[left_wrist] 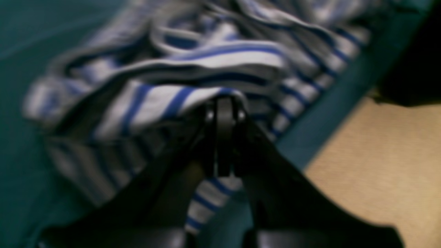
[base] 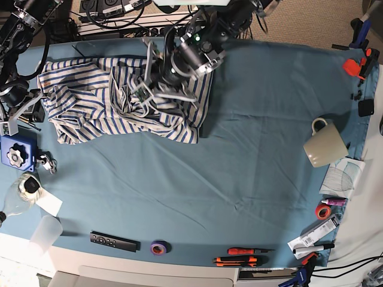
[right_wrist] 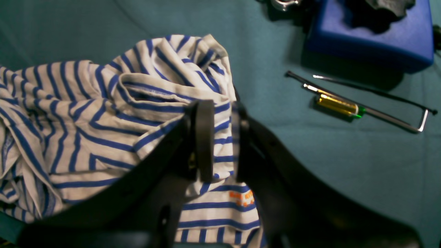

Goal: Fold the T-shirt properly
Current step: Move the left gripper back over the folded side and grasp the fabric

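White blue-striped cloth T-shirt (base: 114, 101) lies bunched on teal-clothed table (base: 251, 143), far-left part in base view. Left claw (base: 143, 84) sits on its middle, right claw (base: 39, 101) at its left edge. Cream ceramic mug (base: 326, 143) well right. Black slim remote (base: 114, 241) and purple tape roll (base: 158, 247) along near edge.

One T-shirt (base: 108, 101), one mug (base: 325, 145), two tape rolls (base: 158, 247), one remote (base: 114, 241), two tools (base: 143, 84)
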### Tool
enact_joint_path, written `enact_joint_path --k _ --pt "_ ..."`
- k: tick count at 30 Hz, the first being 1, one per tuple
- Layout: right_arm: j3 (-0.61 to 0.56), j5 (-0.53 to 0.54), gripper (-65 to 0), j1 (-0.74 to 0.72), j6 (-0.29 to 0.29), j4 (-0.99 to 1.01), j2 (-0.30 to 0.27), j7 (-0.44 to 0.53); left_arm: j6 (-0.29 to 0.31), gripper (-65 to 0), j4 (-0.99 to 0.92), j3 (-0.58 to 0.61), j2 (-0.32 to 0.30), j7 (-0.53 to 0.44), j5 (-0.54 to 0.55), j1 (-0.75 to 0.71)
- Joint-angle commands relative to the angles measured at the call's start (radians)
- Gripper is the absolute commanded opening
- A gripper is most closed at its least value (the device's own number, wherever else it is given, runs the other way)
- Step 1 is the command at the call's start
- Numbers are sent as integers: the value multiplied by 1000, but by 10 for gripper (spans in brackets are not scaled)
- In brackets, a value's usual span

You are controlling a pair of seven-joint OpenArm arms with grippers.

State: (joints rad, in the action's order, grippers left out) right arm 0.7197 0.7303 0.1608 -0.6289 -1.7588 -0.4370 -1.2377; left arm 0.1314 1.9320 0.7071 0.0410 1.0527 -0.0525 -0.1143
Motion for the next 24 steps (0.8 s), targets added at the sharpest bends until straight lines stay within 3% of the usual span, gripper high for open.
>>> enact_joint_path --k 1,7,11,14,16,19,24 --pt "8 10 -553 -9 -2 -13 -23 18 1 -650 15 3 14 -25 5 5" --pt "8 10 -553 -8 -2 -13 -23 11 -9 -650 15 -6 14 -22 -138 13" --pt "8 10 -553 -8 -2 -13 -23 7 -11 -650 16 -43 14 -21 -143 18" --pt "8 9 -553 -8 -2 -13 -23 7 0 -650 19 -56 14 -21 -212 17" --pt "8 10 -553 -9 -2 -13 -23 9 -6 -523 25 -56 14 -20 -236 17" --pt "8 9 -553 -8 -2 -13 -23 11 -78 -364 39 -56 14 -20 -212 17" --pt "8 9 -553 -8 -2 -13 -23 12 -140 -353 64 -56 15 7 -196 18"
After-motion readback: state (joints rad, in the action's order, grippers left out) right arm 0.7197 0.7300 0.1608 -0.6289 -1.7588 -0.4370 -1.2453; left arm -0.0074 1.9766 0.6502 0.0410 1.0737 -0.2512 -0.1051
